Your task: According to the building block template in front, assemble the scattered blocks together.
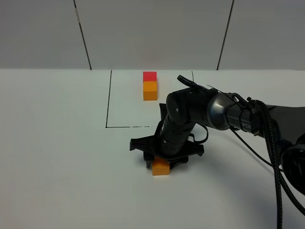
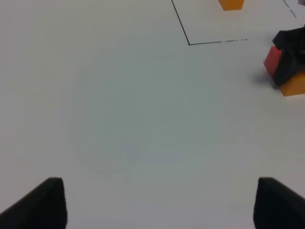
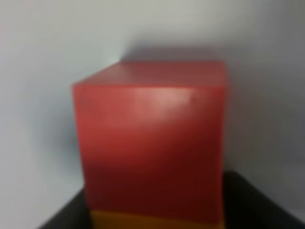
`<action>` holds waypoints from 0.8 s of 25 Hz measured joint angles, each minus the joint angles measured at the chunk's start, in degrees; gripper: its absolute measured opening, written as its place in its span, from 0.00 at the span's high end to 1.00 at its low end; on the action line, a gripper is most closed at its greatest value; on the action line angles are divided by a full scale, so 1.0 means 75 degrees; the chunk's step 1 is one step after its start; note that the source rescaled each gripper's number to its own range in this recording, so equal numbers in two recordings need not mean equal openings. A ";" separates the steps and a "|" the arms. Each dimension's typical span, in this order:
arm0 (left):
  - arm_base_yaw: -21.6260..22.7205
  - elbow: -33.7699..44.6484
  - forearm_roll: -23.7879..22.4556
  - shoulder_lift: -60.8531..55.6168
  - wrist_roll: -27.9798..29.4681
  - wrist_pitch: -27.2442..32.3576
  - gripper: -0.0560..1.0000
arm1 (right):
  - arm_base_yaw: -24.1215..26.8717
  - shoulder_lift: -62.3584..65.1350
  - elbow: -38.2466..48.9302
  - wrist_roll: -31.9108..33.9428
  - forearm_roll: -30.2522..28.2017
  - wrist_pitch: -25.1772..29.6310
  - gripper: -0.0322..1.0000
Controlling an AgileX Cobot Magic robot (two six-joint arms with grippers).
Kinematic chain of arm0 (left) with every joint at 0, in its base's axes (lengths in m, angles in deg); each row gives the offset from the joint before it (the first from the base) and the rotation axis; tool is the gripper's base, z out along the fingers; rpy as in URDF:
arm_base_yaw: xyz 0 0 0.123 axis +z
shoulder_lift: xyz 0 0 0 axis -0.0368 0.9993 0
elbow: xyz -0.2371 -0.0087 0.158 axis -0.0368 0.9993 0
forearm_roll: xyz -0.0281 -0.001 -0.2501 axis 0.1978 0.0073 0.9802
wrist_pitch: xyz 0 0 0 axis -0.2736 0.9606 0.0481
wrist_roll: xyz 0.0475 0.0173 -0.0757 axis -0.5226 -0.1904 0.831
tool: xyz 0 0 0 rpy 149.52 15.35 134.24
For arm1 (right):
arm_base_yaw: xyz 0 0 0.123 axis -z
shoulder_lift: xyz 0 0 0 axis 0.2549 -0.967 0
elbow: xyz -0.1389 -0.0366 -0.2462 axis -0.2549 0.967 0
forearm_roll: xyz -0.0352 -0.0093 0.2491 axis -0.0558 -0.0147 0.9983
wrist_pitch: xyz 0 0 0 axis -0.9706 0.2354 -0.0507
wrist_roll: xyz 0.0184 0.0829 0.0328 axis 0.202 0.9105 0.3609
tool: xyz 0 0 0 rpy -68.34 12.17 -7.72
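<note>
The building block template (image 1: 149,86), a red cube joined to an orange one, lies inside the black-lined square at the back. My right gripper (image 1: 162,160) reaches to the middle and stands low over the scattered blocks. The orange cube (image 1: 161,168) shows under it on the table. The red cube (image 3: 152,143) fills the right wrist view, touching the orange cube (image 3: 157,223), with dark fingers (image 3: 62,217) close on both sides; the blur hides whether they press it. From the left wrist, the red cube (image 2: 272,62) and orange cube (image 2: 295,85) touch. My left gripper (image 2: 159,205) stands open over bare table.
A square (image 1: 107,109) drawn in thin black lines marks the white table (image 1: 57,157) around the template. The right arm's cables (image 1: 274,157) hang at the right. A pale panelled wall (image 1: 152,33) rises behind the table.
</note>
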 joint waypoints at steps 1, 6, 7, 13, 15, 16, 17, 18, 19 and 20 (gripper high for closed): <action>0.0000 0.0000 0.0000 0.0000 0.0000 0.0000 0.29 | -0.0012 0.0000 -0.0009 0.0000 0.0043 0.0000 0.56; 0.0000 0.0000 0.0000 0.0000 0.0005 0.0000 0.29 | -0.0155 0.0008 -0.0072 0.0023 -0.0091 0.0067 0.03; 0.0000 0.0000 0.0000 0.0000 0.0005 0.0000 0.29 | -0.0180 0.0008 -0.0072 0.0052 -0.0185 0.0086 0.01; 0.0000 0.0000 0.0000 0.0000 0.0005 0.0000 0.29 | -0.0188 0.0068 -0.0072 0.0319 -0.0444 0.0315 0.00; 0.0000 0.0000 0.0000 0.0000 0.0005 0.0000 0.29 | -0.0188 0.0121 -0.0064 0.0342 -0.0482 0.0435 0.00; 0.0000 0.0000 0.0000 0.0000 0.0005 0.0000 0.29 | -0.0188 0.0200 -0.0058 0.0345 -0.0538 0.0461 0.00; 0.0000 0.0000 0.0000 0.0000 0.0005 0.0000 0.29 | -0.0188 0.0317 -0.0049 0.0352 -0.0583 0.0469 0.00; 0.0000 0.0000 0.0000 0.0000 0.0005 0.0000 0.29 | -0.0188 0.0449 -0.0049 0.0352 -0.0610 0.0477 0.00; 0.0000 0.0000 0.0000 0.0000 0.0005 0.0000 0.29 | -0.0188 0.0628 -0.0049 0.0352 -0.0619 0.0477 0.00; 0.0000 0.0000 0.0000 0.0000 0.0005 0.0000 0.29 | -0.0188 0.0826 -0.0049 0.0352 -0.0619 0.0477 0.00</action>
